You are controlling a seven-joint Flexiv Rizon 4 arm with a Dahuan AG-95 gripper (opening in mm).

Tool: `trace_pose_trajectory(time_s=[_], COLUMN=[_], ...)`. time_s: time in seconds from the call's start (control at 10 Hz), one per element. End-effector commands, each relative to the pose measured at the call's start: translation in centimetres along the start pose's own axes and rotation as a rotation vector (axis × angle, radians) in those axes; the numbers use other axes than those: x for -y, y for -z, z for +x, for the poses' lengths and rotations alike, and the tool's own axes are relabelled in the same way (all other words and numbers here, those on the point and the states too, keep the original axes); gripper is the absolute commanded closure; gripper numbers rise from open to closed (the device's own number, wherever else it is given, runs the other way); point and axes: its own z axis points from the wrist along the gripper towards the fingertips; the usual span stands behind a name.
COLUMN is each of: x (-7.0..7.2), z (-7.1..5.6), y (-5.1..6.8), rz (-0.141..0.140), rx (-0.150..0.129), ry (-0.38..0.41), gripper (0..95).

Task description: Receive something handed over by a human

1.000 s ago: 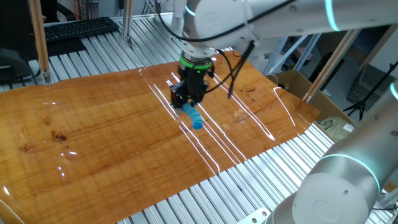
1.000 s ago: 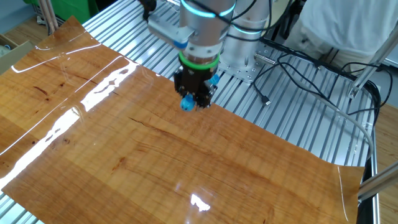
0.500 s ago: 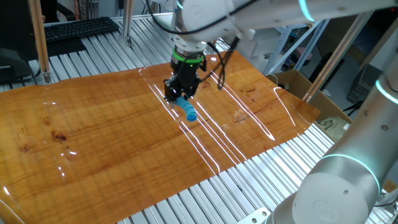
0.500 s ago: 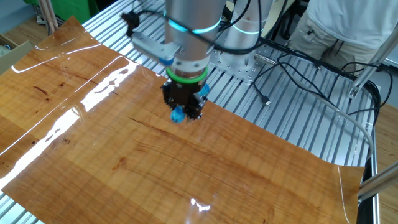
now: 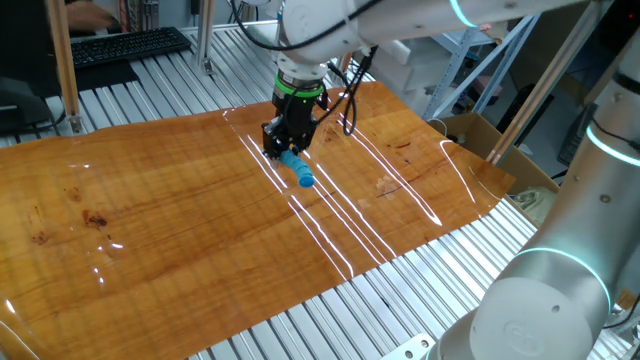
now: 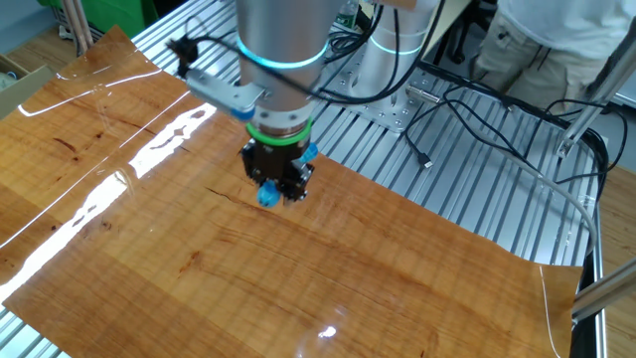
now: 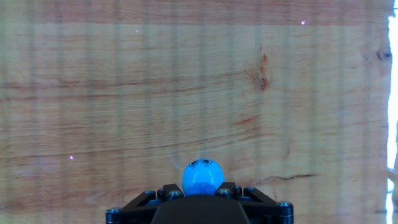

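Observation:
My gripper (image 5: 287,152) hangs over the wooden board and is shut on the light blue stick (image 5: 299,172), which pokes out below the black fingers. In the other fixed view the gripper (image 6: 273,189) holds the blue stick (image 6: 267,195) above the board. In the hand view the stick's rounded blue end (image 7: 203,177), with a small drawn face, sits between the two black fingers (image 7: 146,200). A person in light clothes (image 6: 556,40) stands at the far edge; no bare hand or forearm is near the gripper.
The wooden board (image 5: 180,220) lies on a slatted metal table (image 6: 477,189). Cables (image 6: 467,109) run behind the arm's base. A keyboard (image 5: 125,45) lies at the far left, a cardboard box (image 5: 480,135) at the right. The lower part of the same robot arm (image 5: 560,290) stands in the foreground.
My gripper has moved with the blue stick still in it, leftward and farther from the camera in one fixed view, and leftward and nearer the camera in the other.

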Motion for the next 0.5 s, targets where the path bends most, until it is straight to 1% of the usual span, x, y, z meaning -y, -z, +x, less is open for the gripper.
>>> trace_pose_trajectory(time_s=[0.1,0.3,0.5], x=[0.16,0.47,0.51], z=[-0.08,-0.22,-0.23], y=[-0.11,-0.50,-0.55], rz=[0.002,0.004,0.006], rx=[-0.002,-0.008,-0.014], ry=[0.018,0.026,0.022], gripper=[95.0,95.0,95.0])
